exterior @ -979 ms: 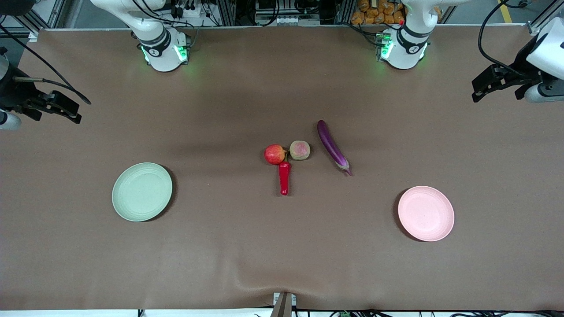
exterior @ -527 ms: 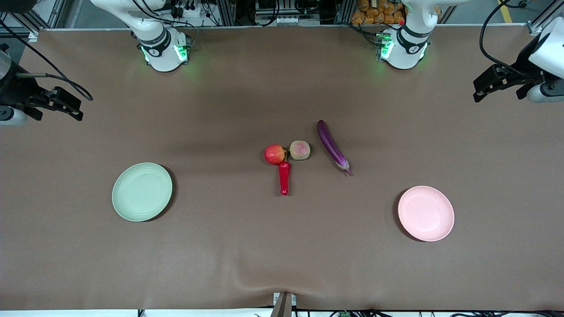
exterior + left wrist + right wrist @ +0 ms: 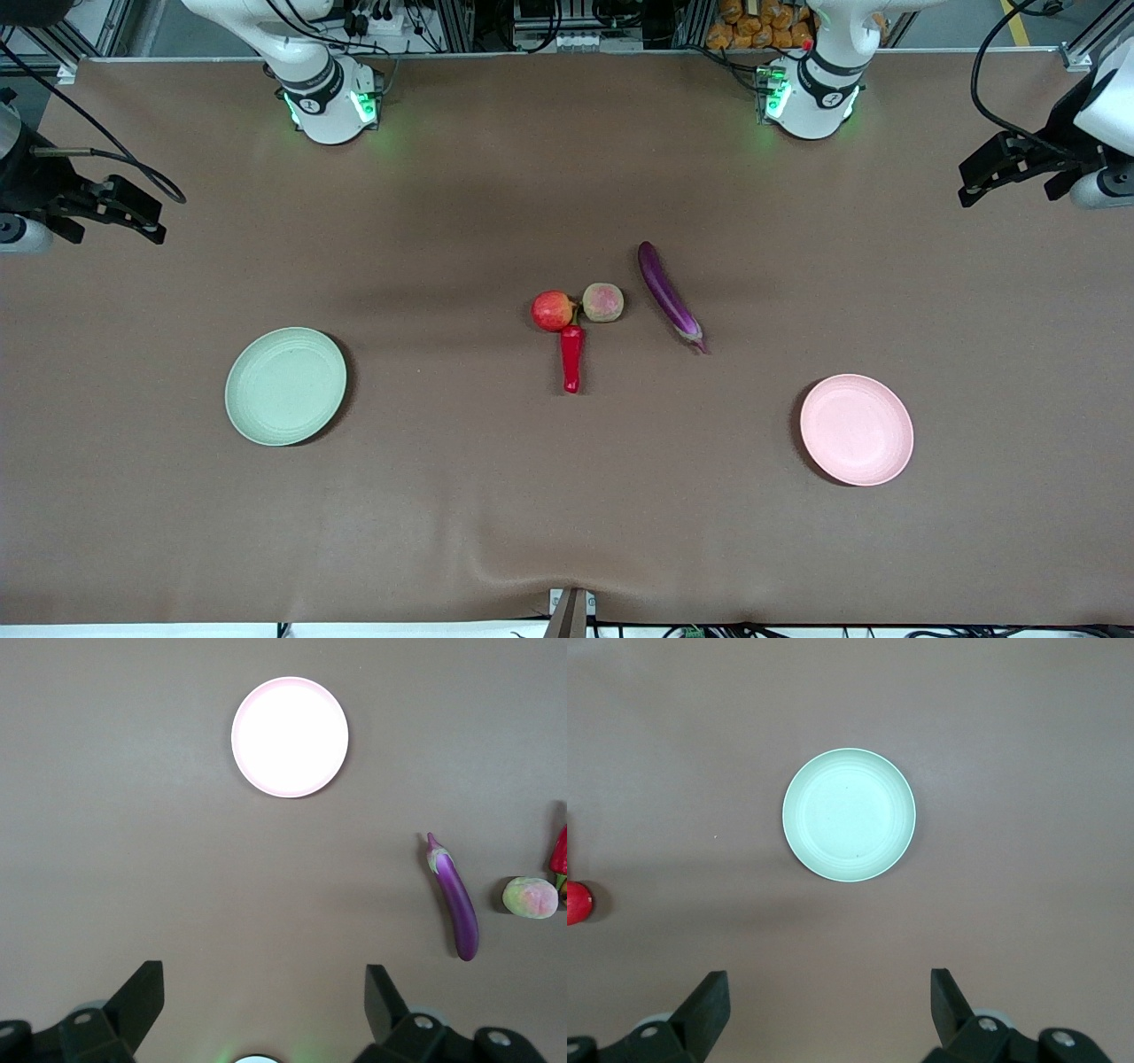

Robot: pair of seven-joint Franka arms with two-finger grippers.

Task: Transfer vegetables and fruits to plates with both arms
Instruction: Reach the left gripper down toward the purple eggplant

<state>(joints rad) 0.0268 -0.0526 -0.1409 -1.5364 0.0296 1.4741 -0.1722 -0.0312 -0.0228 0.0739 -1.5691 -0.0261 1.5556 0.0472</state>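
While both arms hang high at the table's ends, the left gripper and right gripper stand spread and empty. Pomegranate, peach, chili and eggplant lie mid-table between the green plate and pink plate.

Glossy purple eggplant and glossy red chili pepper; matte green plate and pink plate; smooth, matte brown table covering.

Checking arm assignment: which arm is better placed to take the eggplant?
Left, probably. The eggplant lies toward the left arm's end, with the pink plate; the left gripper is open and empty.
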